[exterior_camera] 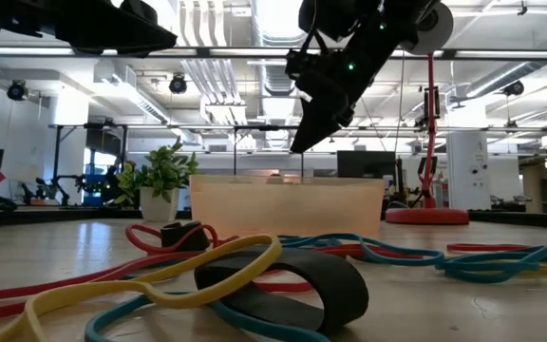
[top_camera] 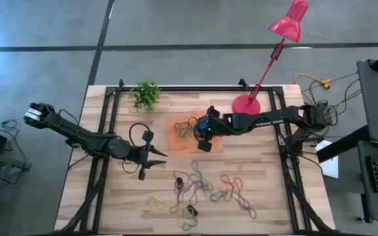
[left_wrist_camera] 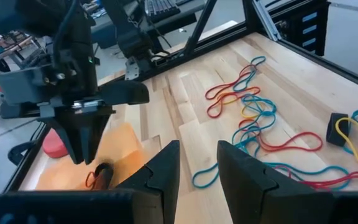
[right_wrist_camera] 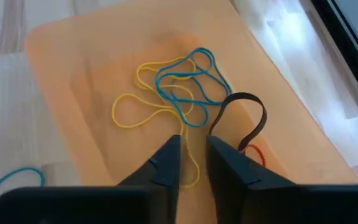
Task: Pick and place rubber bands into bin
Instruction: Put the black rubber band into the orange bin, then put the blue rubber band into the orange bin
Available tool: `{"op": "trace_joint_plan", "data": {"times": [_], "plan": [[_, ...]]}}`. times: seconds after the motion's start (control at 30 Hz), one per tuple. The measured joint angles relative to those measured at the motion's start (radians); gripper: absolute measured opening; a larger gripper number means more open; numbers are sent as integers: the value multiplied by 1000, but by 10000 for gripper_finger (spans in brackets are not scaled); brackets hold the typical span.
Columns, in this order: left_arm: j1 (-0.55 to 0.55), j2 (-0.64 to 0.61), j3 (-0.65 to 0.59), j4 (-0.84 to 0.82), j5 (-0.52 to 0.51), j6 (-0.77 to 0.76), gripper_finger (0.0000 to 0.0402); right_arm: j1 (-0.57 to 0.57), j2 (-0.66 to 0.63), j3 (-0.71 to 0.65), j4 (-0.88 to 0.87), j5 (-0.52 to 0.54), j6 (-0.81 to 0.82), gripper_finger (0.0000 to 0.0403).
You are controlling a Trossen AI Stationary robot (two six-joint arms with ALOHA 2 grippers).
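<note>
The orange bin stands at the table's middle, toward the far edge. Yellow and blue rubber bands, a black one and a red one lie on its floor. My right gripper hangs over the bin's right part, pointing down, its fingers a narrow gap apart. Many more rubber bands lie loose on the wood near the front edge. My left gripper waits open above the table, left of the bin, with nothing between its fingers. My right gripper has nothing between its fingers; the strand of a yellow band seen through the gap lies with the rest of that band on the bin floor.
A small potted plant stands at the far left. A red lamp rises from its round base just right of the bin. Black frame rails run along the table's sides. Bare wood lies between the bin and the loose bands.
</note>
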Motion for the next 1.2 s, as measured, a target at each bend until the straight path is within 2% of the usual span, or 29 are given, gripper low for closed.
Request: {"op": "trace_joint_plan", "data": {"times": [0.23,0.43,0.7,0.87,1.2], "plan": [[0,0,-7,0,-27,1,92,21,-5,0,-18,-10,-17,134],[0,0,-11,0,-42,5,92,111,-6,-10,-76,-126,-34,158],[12,0,-27,10,-57,9,92,250,-5,-35,-29,-128,11,151],[27,0,-34,32,-59,9,92,290,-5,-95,77,-127,72,139],[33,0,-42,48,-59,8,92,345,2,-194,174,-128,179,125]]}}
